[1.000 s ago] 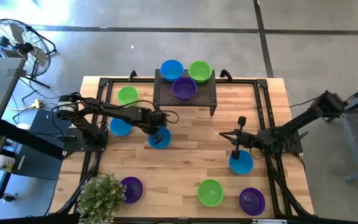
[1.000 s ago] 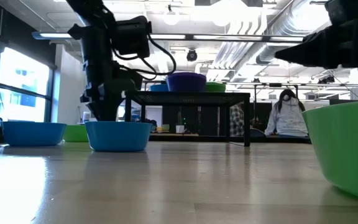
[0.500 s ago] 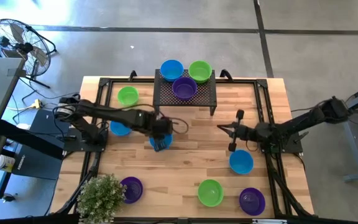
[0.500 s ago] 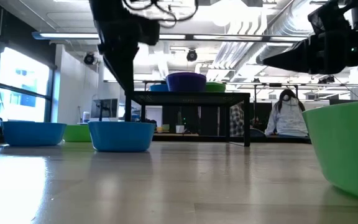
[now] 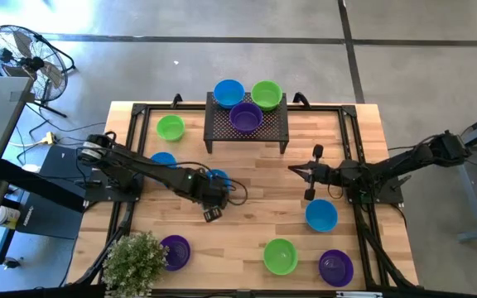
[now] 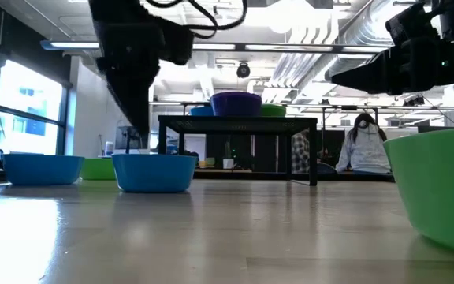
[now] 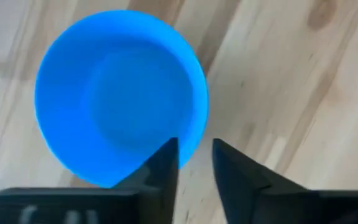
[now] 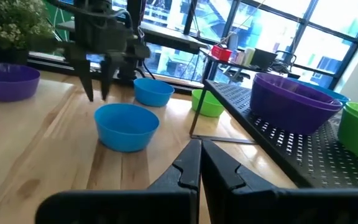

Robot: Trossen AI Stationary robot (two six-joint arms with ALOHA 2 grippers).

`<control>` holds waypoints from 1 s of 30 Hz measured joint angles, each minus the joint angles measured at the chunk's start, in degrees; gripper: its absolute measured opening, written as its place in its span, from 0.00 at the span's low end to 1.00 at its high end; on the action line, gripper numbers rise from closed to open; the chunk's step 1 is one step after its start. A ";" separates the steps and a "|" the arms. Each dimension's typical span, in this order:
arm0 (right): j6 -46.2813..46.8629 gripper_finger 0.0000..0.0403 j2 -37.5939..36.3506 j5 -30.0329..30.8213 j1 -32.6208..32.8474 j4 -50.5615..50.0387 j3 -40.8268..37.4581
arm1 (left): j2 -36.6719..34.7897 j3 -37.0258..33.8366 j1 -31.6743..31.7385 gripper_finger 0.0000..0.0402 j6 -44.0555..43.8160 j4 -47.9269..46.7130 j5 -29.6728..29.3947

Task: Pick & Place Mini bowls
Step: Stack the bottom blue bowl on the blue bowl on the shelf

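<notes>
The left arm reaches across the wooden table [image 5: 255,178], its left gripper [image 7: 194,165] pointing down with fingers slightly parted, holding nothing. A blue bowl [image 7: 120,93] sits on the table just beside it. The right gripper [image 8: 199,163] hovers mid-table, fingers pressed together.

Smooth glossy plastic mini bowls [image 5: 320,215], pale grained wooden table [image 5: 255,207], black perforated metal rack [image 5: 247,132].

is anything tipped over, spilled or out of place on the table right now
Nothing stands out. Every small round plastic bowl in view sits upright, including the blue bowl near the left gripper and the three on the black perforated metal rack.
</notes>
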 joint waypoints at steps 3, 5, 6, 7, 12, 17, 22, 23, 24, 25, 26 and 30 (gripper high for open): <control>0.35 0.00 0.00 -0.24 0.00 -0.10 0.00 | 1.65 0.10 0.52 0.38 0.42 0.69 1.33; 0.60 0.00 0.00 -0.23 0.00 -0.38 0.00 | 3.95 0.10 0.76 0.44 0.72 1.59 2.90; 0.83 0.00 0.00 -0.30 0.00 -0.37 0.00 | 4.61 0.05 0.78 0.46 0.73 1.58 3.26; 0.92 0.00 0.00 -0.47 0.00 -0.35 0.00 | 4.79 -0.01 0.76 0.48 0.76 1.02 3.30; 0.96 0.00 0.00 -0.89 0.00 -0.38 0.00 | 7.65 -0.01 0.76 0.47 0.43 -0.33 0.83; 0.98 0.00 0.11 -0.92 0.00 -0.81 0.00 | 9.71 0.06 0.77 0.33 1.65 0.43 -0.61; 0.98 0.00 0.11 -0.92 0.00 -0.96 0.00 | 10.70 0.15 0.76 0.11 2.24 0.76 -0.34; 0.98 0.00 0.11 -0.92 0.00 -0.94 -0.02 | 10.70 0.42 0.76 0.06 2.26 0.68 0.21; 0.98 0.00 0.11 -0.92 0.00 -0.94 -0.01 | 10.63 0.73 0.76 0.03 2.23 -0.03 0.78; 0.96 0.00 0.11 -0.92 0.00 -0.94 -0.02 | 10.13 0.89 0.76 0.02 2.17 -1.13 0.85; 0.96 0.00 0.11 -0.92 0.00 -0.96 -0.02 | 9.40 1.30 0.76 0.03 2.02 -2.37 0.91; 0.96 0.00 0.11 -0.92 0.00 -0.92 -0.01 | 6.04 3.44 0.74 0.02 2.20 -6.10 0.74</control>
